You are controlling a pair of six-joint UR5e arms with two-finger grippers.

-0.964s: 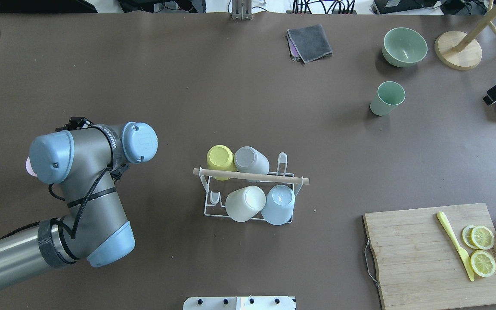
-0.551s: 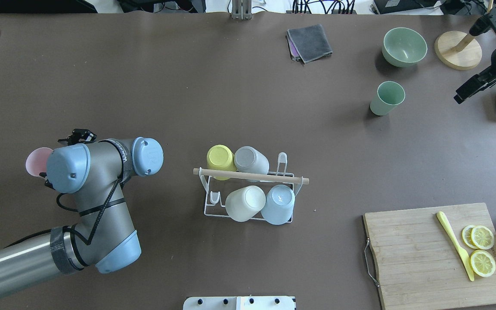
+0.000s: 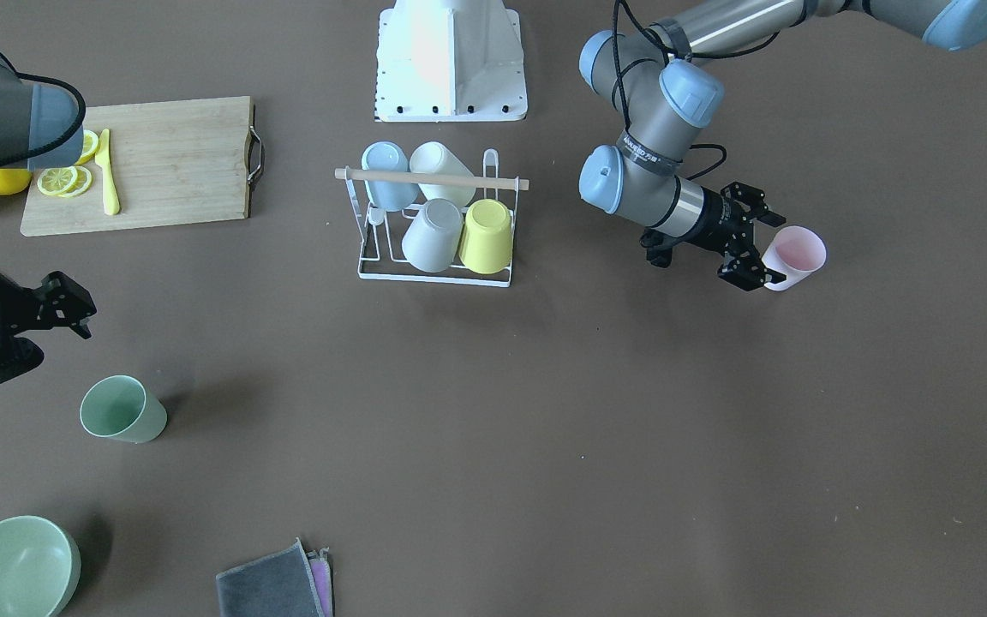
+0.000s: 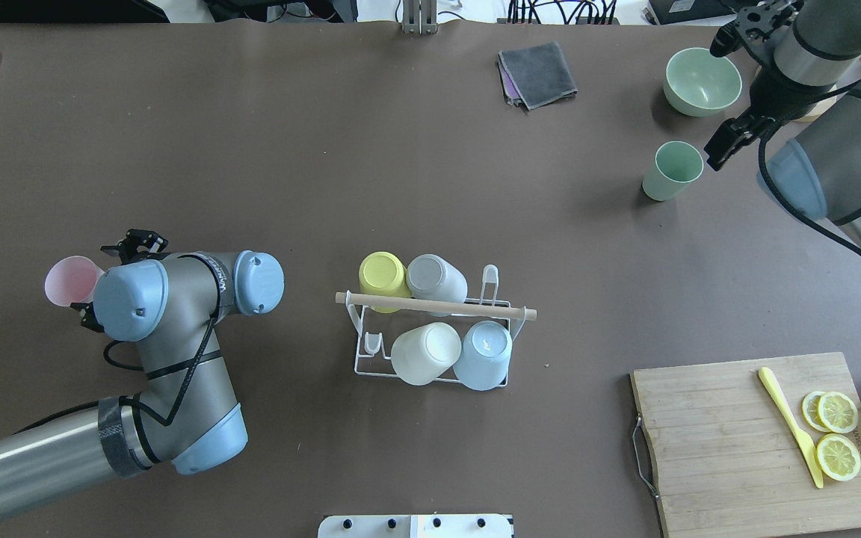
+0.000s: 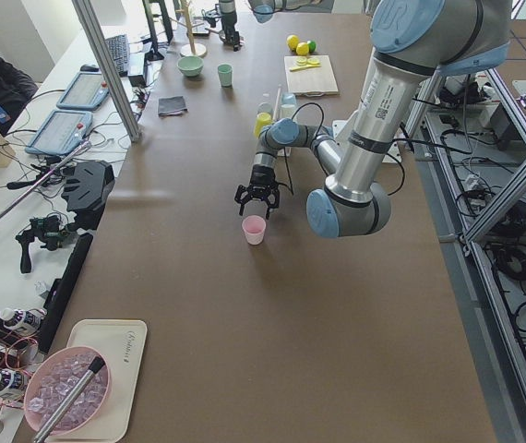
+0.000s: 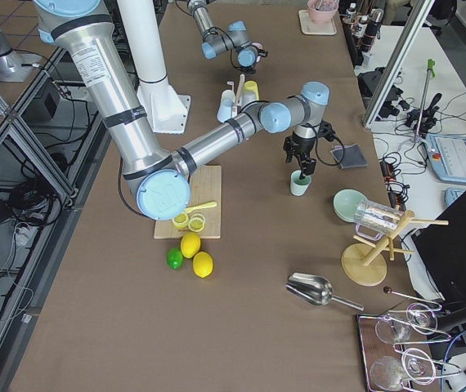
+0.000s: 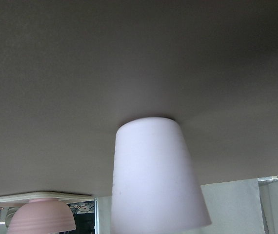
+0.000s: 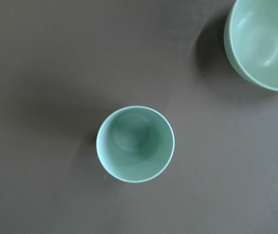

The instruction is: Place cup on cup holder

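left hand [image 3: 766, 248] spread wide just beside the upright pink cup [image 3: 798, 254].

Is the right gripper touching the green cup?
Apart. The front-facing view shows bare table between the right gripper and the green cup; the wrist view shows its rim clear.

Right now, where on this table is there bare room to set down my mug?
The widest bare stretch lies between the grey cloth and the pink cup. Bare between the holder and the left arm. Crowded: the cutting board with lemon slices, and the corner round the green bowl.
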